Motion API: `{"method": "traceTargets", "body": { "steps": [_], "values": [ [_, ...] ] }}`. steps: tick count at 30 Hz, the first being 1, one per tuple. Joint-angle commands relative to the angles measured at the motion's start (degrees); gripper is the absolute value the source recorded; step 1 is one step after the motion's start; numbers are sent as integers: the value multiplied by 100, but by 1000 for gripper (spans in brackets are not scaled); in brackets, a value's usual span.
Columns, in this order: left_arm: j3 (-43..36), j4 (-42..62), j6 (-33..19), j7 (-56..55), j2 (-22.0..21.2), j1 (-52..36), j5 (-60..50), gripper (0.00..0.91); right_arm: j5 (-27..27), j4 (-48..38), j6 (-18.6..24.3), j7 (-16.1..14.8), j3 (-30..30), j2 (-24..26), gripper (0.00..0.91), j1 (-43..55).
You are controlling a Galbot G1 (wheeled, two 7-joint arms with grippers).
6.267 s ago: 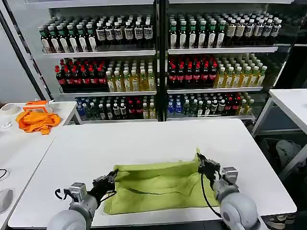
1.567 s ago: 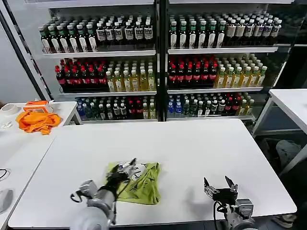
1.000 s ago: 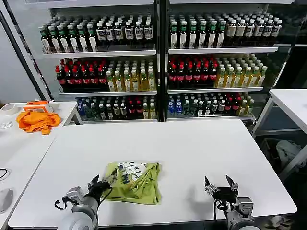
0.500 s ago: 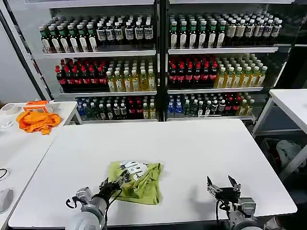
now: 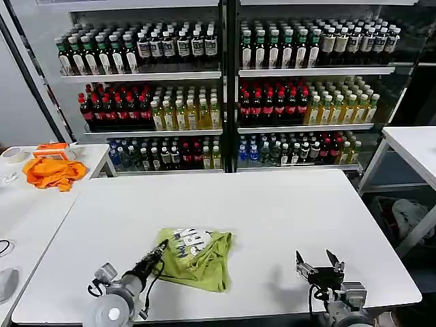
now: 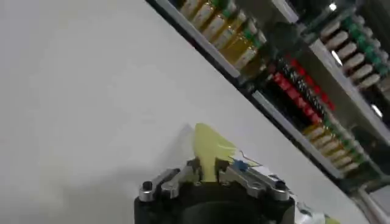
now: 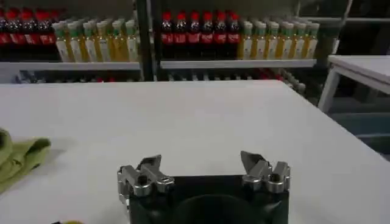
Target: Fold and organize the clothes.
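The clothes are one yellow-green T-shirt [image 5: 197, 255], folded into a small bundle with its white print facing up, left of the middle of the white table [image 5: 272, 211]. My left gripper [image 5: 155, 257] is at the bundle's left edge. In the left wrist view this gripper [image 6: 209, 171] is shut on a fold of the T-shirt [image 6: 210, 146], which runs up between the narrow jaws. My right gripper [image 5: 317, 262] hovers open near the table's front right, well apart from the shirt. Its own view shows the right gripper [image 7: 204, 161] holding nothing, with the T-shirt [image 7: 18, 159] far off to one side.
An orange cloth [image 5: 53, 172] and a tape roll [image 5: 12, 154] lie on a side table at the left. Shelves of bottles [image 5: 225, 88] stand behind the table. Another white table [image 5: 415, 146] stands at the right. The table's back and right parts are bare.
The folded T-shirt has shifted slightly to the right, with my left gripper staying at its left edge. The right gripper has hardly moved and stays open.
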State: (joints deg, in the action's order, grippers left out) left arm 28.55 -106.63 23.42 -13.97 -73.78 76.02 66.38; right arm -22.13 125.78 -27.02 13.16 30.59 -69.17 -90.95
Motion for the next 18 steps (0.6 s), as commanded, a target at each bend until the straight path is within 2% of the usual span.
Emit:
{"method": "traceTargets", "body": {
  "steps": [1, 6, 11, 14, 18],
  "values": [
    [348, 184, 3, 56, -77, -40, 1250, 101, 2, 51, -4, 7, 6, -3, 907, -30],
    [558, -6, 13, 27, -167, 43, 1730, 91, -10, 128, -16, 12, 41, 31, 907, -60],
    [1284, -357, 27, -106, 10, 205, 1871, 91, -66, 193, -22, 17, 89, 57, 907, -72],
    [2054, -746, 48, -155, 492, 400, 1751, 91, -121, 229, -22, 18, 114, 87, 907, -60],
    [3230, -987, 214, -249, 1554, 469, 1751, 81, -177, 248, -18, 16, 111, 113, 907, -7]
  ]
}}
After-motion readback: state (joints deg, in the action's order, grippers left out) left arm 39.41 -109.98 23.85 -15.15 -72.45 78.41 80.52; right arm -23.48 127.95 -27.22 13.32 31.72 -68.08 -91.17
